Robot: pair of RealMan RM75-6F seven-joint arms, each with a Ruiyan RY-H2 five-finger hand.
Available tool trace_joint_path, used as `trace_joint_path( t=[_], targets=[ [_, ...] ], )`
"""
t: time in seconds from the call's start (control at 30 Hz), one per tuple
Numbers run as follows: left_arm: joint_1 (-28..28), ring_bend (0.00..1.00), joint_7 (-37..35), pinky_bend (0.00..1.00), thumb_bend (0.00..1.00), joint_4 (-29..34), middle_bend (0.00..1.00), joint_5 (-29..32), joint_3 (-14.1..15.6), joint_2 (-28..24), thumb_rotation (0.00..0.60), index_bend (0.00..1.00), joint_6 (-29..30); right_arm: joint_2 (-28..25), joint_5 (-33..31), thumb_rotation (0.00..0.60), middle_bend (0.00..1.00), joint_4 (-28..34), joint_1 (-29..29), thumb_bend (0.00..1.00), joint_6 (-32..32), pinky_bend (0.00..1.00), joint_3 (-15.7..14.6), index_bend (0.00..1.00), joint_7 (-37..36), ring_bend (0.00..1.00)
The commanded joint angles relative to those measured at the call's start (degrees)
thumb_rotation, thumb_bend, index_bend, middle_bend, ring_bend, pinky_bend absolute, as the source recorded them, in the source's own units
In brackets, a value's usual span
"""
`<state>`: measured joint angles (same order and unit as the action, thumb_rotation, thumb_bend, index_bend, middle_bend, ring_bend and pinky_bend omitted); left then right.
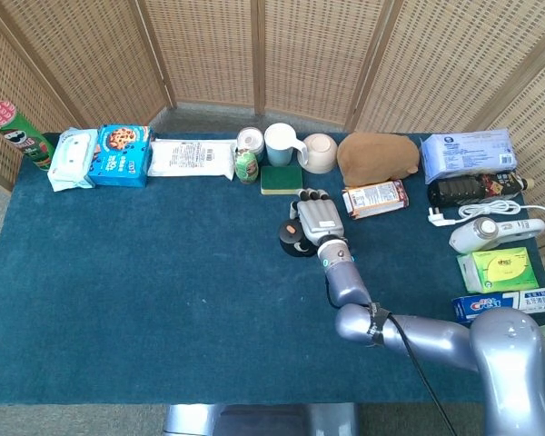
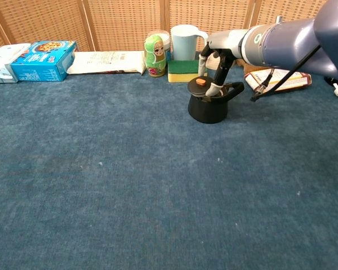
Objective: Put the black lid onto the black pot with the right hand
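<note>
Nearest the robot, the silver right arm (image 1: pixel 409 331) reaches out across the blue tablecloth (image 2: pixel 129 185) toward the middle of the table. At its end the right hand (image 2: pixel 215 61) sits over the black pot (image 2: pixel 209 107), fingers (image 2: pixel 216 87) curled downward and pinching the black lid (image 2: pixel 200 86) by its edge. The lid, with its orange knob (image 2: pixel 200 81), lies tilted across the mouth of the pot, touching the rim on the left and not sitting flat. In the head view the hand (image 1: pixel 318 218) covers the right part of the pot (image 1: pixel 293 241), and the lid's left half shows with its orange knob. The pot's handle (image 2: pixel 234 90) sticks out to the right, under the wrist. Just behind the pot is a yellow-green sponge (image 2: pixel 182 70), and beside it a small green doll (image 2: pixel 154 55) and a pale blue mug (image 2: pixel 185 41). Further left along the back row lie a white packet (image 2: pixel 107 62) and a blue cookie box (image 2: pixel 44 59). To the right of the hand lies a snack bar packet (image 1: pixel 374 199), with a brown cloth (image 1: pixel 377 156) behind it. The left hand shows in neither view.
</note>
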<state>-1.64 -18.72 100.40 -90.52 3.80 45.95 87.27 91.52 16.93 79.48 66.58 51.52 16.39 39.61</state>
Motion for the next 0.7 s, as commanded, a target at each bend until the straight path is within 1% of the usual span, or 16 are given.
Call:
trace_joint_path(
  t=[0.03,0.2,0.5,0.7],
  targets=[
    [0.0,0.00,0.0,0.05,0.14,0.0,0.00,0.0,0.0,0.0,0.600,0.00,0.0,-0.3,-0.1,0.600,0.09,0.2,0.1,0.29,-0.1,0.00,-0.1,0.35,0.0,0.08],
    [0.0,0.00,0.0,0.05,0.14,0.0,0.00,-0.1,0.0,0.0,0.600,0.00,0.1,-0.6,-0.2,0.600,0.08,0.4,0.2,0.29,0.1,0.00,-0.2,0.33,0.0,0.08],
    [0.0,0.00,-0.1,0.05,0.14,0.0,0.00,-0.1,0.0,0.0,0.600,0.00,-0.1,-0.4,-1.0,0.600,0.08,0.0,0.5,0.29,0.4,0.00,-0.8,0.32,0.6,0.08],
    [-0.1,0.00,-0.2,0.05,0.14,-0.1,0.00,0.0,0.0,-0.1,0.600,0.00,0.1,-0.6,-1.7,0.600,0.08,0.1,0.8,0.28,0.2,0.00,-0.9,0.28,1.0,0.07]
  ],
)
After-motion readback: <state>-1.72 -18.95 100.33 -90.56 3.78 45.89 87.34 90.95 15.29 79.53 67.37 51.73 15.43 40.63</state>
